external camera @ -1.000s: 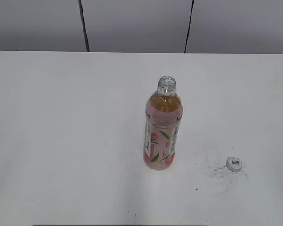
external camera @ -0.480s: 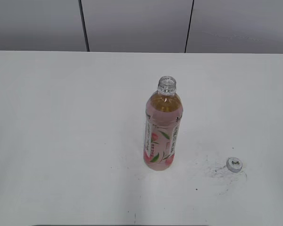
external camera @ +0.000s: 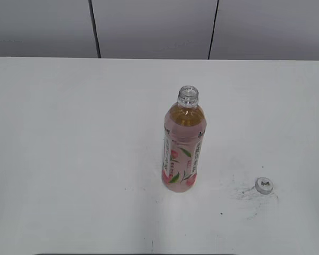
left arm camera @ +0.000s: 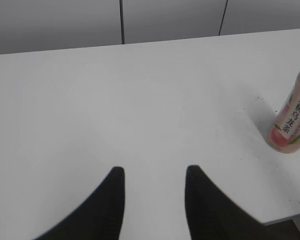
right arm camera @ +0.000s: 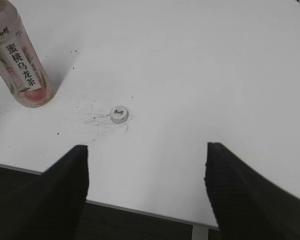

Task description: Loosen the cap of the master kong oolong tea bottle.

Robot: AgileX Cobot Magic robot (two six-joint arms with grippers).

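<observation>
The master kong oolong tea bottle (external camera: 184, 143) stands upright in the middle of the white table, its neck open with no cap on it. It also shows in the left wrist view (left arm camera: 293, 120) and in the right wrist view (right arm camera: 21, 62). The cap (external camera: 264, 185) lies on the table to the bottle's right, top up; the right wrist view shows it (right arm camera: 119, 114) too. My left gripper (left arm camera: 154, 172) is open and empty over bare table, well left of the bottle. My right gripper (right arm camera: 146, 150) is open wide and empty at the table's front edge, short of the cap. Neither gripper shows in the exterior view.
The white table (external camera: 69, 133) has dark scuff marks (external camera: 244, 194) around the cap. A grey panelled wall (external camera: 154, 26) stands behind it. The table's front edge (right arm camera: 140, 209) runs under my right gripper.
</observation>
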